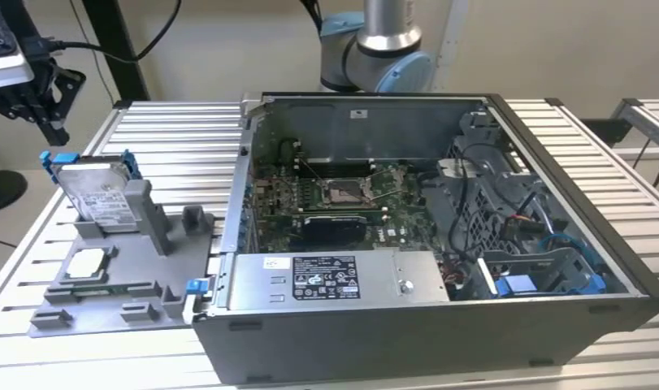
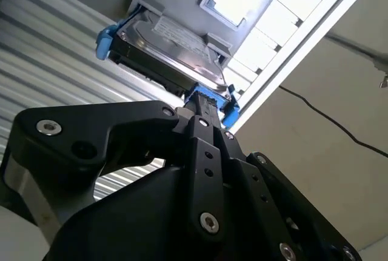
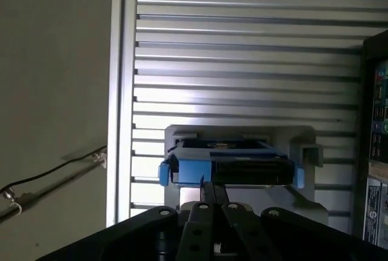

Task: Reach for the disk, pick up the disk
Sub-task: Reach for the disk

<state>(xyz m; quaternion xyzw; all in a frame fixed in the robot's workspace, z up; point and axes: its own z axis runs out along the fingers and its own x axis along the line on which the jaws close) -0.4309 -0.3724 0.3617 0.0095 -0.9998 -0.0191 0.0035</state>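
The disk stands on edge in a grey holder at the exterior view's left, a silver drive with a white label in a blue bracket. My black gripper hangs above it, slightly further to the exterior view's left, clear of the disk. Both wrist views look past the fingers onto the disk and its blue frame. The gripper has its fingers drawn together with nothing between them, the tips just short of the bracket's edge.
An open computer case fills the middle and the exterior view's right of the slatted metal table; inside lies a grey box with a black label. A small white-topped chip rests on the holder's base. The arm's base stands behind the case.
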